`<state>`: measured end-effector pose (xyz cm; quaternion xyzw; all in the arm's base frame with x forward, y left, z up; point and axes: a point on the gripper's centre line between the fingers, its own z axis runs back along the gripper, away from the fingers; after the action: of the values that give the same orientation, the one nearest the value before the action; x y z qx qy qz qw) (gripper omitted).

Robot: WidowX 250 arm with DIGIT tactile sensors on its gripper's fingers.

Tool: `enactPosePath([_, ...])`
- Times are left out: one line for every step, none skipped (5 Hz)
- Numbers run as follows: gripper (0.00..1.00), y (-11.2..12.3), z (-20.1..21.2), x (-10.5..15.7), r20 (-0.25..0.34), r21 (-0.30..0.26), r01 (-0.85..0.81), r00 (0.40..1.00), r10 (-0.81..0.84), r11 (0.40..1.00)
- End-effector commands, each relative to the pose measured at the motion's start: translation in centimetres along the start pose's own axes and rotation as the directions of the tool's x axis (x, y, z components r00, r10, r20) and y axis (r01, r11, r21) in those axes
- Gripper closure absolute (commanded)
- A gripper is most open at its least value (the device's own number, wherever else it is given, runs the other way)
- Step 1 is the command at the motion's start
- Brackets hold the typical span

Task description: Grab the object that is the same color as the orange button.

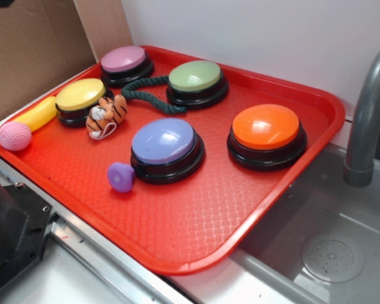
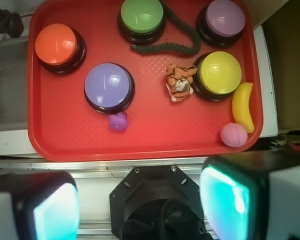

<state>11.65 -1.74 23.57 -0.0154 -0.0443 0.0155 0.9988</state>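
Observation:
The object, a small orange plush tiger [image 1: 106, 116] with black stripes and a white face, lies on the red tray [image 1: 196, 234] against the yellow button [image 1: 80, 100]. In the wrist view the tiger [image 2: 179, 82] sits right of centre. The orange button [image 1: 266, 135] stands at the tray's right side, upper left in the wrist view [image 2: 56, 46]. My gripper [image 2: 140, 200] hangs high above the tray's near edge, open, with nothing between its teal pads [image 2: 229, 200]. It is well short of the tiger. It does not show in the exterior view.
The tray also holds a purple button [image 1: 165, 149], a green button [image 1: 196, 82], a mauve button [image 1: 125, 64], a dark green rope [image 1: 149, 98], a yellow banana [image 1: 37, 114], a pink ball [image 1: 14, 135] and a small purple toy [image 1: 121, 177]. A sink with a grey faucet [image 1: 367, 120] lies to the right.

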Motion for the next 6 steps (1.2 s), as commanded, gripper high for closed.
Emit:
enactPosePath([0.00, 0.0, 0.0, 0.0, 0.000, 0.000, 0.000, 1.000, 0.000, 1.000])
enactPosePath([0.00, 1.7, -2.1, 2.2, 0.004, -0.018, -0.148, 0.989, 0.148, 0.989])
enactPosePath([0.00, 2.8, -4.5, 4.5, 0.051, -0.007, -0.255, 0.966, 0.255, 0.967])
enactPosePath([0.00, 4.0, -7.4, 6.3, 0.062, 0.025, -0.418, 0.907, 0.415, 0.908])
enactPosePath([0.00, 4.9, -10.4, 7.3, 0.076, 0.074, -0.538, 0.842, 0.533, 0.840])
enactPosePath([0.00, 6.0, -13.0, 7.8, 0.082, 0.101, -0.602, 0.798, 0.597, 0.792])
